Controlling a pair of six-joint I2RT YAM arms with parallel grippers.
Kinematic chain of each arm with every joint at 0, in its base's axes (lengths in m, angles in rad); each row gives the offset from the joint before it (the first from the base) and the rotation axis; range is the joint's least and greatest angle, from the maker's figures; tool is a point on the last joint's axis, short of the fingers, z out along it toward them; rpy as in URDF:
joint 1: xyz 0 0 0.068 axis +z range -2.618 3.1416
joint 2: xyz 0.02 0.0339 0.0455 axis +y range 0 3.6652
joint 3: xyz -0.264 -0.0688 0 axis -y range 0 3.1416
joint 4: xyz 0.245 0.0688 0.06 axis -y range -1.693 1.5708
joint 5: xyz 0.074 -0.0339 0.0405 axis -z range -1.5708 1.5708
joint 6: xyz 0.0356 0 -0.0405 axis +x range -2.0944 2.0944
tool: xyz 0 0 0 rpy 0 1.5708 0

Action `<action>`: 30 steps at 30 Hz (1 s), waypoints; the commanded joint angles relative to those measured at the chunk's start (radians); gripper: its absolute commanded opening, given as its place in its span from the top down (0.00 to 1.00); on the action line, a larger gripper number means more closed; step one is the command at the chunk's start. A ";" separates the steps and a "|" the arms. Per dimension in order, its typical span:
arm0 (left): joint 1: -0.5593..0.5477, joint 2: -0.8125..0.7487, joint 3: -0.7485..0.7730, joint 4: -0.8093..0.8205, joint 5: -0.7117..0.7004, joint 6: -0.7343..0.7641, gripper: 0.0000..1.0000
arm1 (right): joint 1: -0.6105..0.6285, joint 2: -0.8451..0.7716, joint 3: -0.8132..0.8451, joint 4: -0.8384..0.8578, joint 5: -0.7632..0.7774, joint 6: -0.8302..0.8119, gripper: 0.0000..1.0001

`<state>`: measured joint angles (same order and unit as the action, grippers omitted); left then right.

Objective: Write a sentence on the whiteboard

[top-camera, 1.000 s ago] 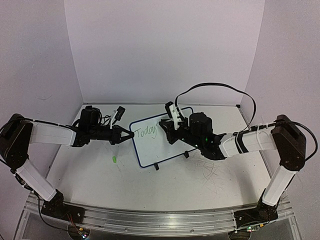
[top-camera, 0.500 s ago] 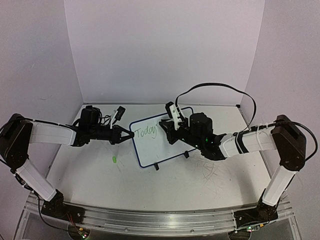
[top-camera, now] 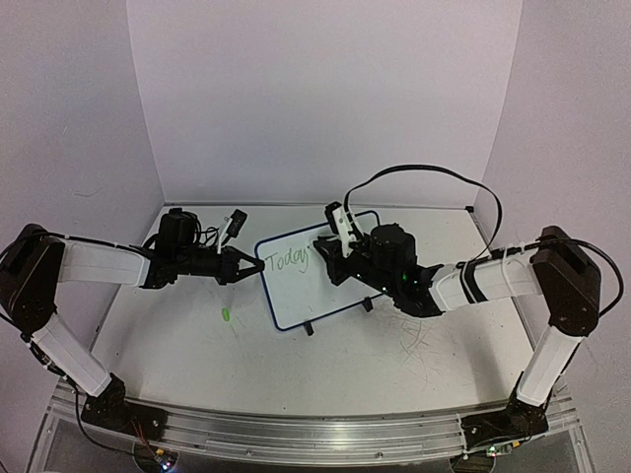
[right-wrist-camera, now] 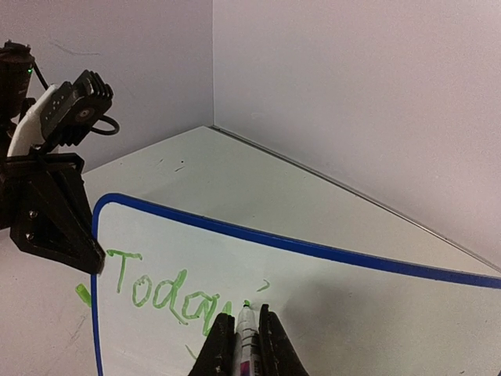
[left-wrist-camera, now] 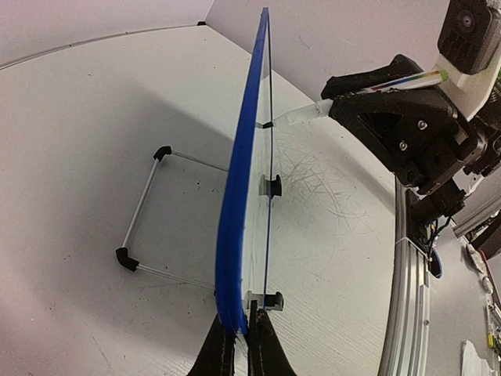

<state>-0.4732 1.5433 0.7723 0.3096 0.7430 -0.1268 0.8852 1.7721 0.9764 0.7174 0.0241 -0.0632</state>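
Note:
The whiteboard stands tilted on the table with a blue frame; green writing "Today" with an apostrophe mark shows on it, also in the right wrist view. My left gripper is shut on the board's left edge, seen edge-on in the left wrist view. My right gripper is shut on a green marker whose tip touches the board just right of "Today". In the top view the right gripper sits over the board's upper middle.
A small green smudge lies on the table left of the board. The board's wire stand rests behind it. Purple walls close in the back and both sides. A black cable arcs above the right arm.
The right gripper has shifted slightly left along the board with the marker. The left arm and board have not moved.

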 commanded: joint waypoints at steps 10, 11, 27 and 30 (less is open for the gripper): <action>-0.008 0.002 0.025 -0.037 -0.061 0.089 1.00 | 0.001 0.012 0.036 -0.010 0.067 0.022 1.00; -0.008 0.001 0.025 -0.037 -0.063 0.089 1.00 | 0.004 0.010 0.032 -0.011 0.067 0.024 1.00; -0.012 -0.012 0.027 -0.046 -0.071 0.094 1.00 | 0.017 -0.277 -0.081 0.027 -0.006 0.099 1.00; -0.011 -0.014 0.028 -0.047 -0.073 0.095 1.00 | -0.018 -0.226 -0.069 0.012 -0.016 0.085 1.00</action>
<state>-0.4824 1.5428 0.7792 0.3015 0.7311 -0.1126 0.9083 1.5007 0.9013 0.7269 -0.0295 0.0457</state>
